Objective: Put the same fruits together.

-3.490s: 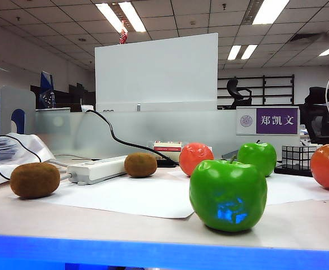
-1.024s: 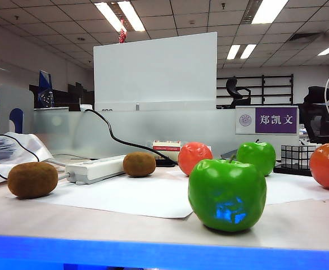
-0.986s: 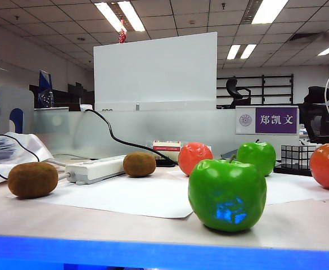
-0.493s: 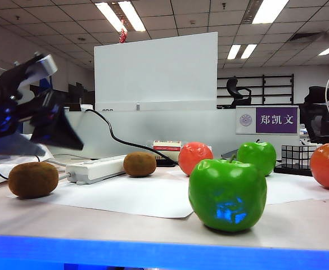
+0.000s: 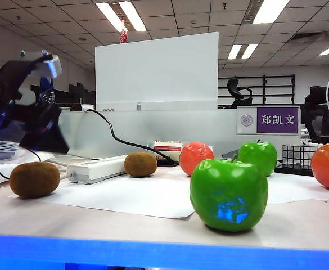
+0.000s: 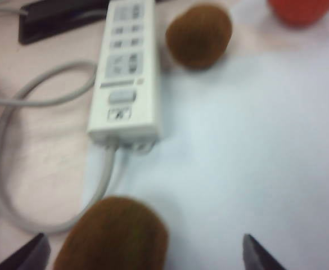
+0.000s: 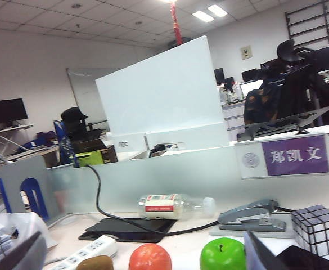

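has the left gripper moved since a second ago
Yes. The left gripper was already in the exterior view then; now it hangs open at that view's left, above the near kiwi, beside the power strip.

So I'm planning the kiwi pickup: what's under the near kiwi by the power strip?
The near kiwi lies at the white paper's edge, beside the power strip's grey cord. Its underside is hidden, so I can't tell whether it rests on paper or table. The open left pincer hovers above it.

left gripper (image 6: pixel 144 256): we hold it raised, tilted down, jaws spread wide | right gripper (image 7: pixel 144 256): jaws wide, level
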Motion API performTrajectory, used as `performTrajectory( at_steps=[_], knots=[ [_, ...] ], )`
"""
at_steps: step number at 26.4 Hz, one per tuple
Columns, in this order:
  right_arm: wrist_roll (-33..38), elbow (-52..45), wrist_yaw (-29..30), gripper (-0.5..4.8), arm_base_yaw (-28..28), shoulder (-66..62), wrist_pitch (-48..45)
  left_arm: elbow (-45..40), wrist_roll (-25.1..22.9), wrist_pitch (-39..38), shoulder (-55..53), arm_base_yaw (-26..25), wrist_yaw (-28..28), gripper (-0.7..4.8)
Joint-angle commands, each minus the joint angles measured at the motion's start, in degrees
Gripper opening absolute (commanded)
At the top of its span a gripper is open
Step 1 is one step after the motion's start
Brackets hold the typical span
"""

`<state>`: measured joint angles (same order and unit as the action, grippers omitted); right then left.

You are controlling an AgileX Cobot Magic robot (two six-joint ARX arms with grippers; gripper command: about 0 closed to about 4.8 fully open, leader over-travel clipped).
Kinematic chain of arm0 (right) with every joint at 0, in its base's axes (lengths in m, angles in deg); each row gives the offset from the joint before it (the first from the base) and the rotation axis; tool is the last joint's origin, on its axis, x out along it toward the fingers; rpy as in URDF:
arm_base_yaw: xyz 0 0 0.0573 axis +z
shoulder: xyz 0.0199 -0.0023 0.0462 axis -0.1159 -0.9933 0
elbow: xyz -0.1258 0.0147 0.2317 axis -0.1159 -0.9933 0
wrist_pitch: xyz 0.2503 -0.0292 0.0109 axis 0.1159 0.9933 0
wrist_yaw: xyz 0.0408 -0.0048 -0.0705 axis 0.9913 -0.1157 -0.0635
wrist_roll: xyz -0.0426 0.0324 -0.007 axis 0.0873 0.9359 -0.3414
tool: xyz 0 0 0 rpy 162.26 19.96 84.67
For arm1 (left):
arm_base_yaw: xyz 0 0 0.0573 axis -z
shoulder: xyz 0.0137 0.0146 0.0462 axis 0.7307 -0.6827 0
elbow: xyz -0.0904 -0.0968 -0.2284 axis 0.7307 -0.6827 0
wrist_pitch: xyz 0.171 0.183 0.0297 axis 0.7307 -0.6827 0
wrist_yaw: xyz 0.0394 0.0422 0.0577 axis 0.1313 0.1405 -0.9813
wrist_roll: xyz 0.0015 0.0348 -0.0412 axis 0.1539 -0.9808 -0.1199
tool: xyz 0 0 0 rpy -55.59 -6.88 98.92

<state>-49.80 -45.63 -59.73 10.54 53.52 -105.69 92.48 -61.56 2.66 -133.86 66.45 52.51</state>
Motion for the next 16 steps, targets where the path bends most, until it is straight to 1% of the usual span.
performTrajectory(
  at_steps=[1, 3, 7, 11, 13, 16],
  knots=[
    [-0.61, 0.17, -0.13, 4.79, 0.02, -0.17, -1.42, 0.26, -6.32, -1.92, -0.13, -0.02, -3.74, 4.79],
    [-0.61, 0.17, -0.11, 4.79, 0.00, -0.17, -1.42, 0.26, -7.56, -1.57, -0.44, -0.04, -4.81, 4.79],
    [-0.61, 0.17, -0.02, 4.79, 0.02, -0.17, -1.42, 0.70, -9.42, -0.46, -3.19, -0.46, -4.98, 4.79],
    [-0.59, 0.17, 0.46, 4.79, 0.02, -0.15, -1.40, 1.66, -9.53, 0.09, -7.82, -0.46, -5.79, 4.79],
    [-0.59, 0.17, 1.40, 4.79, 0.02, -0.13, -1.40, 1.64, -9.09, 2.03, -9.79, -0.44, -6.54, 4.79],
    [-0.57, 0.17, 1.49, 4.79, 0.02, -0.13, -1.40, 1.66, -8.87, 4.17, -11.65, -0.46, -9.18, 4.79]
  ],
)
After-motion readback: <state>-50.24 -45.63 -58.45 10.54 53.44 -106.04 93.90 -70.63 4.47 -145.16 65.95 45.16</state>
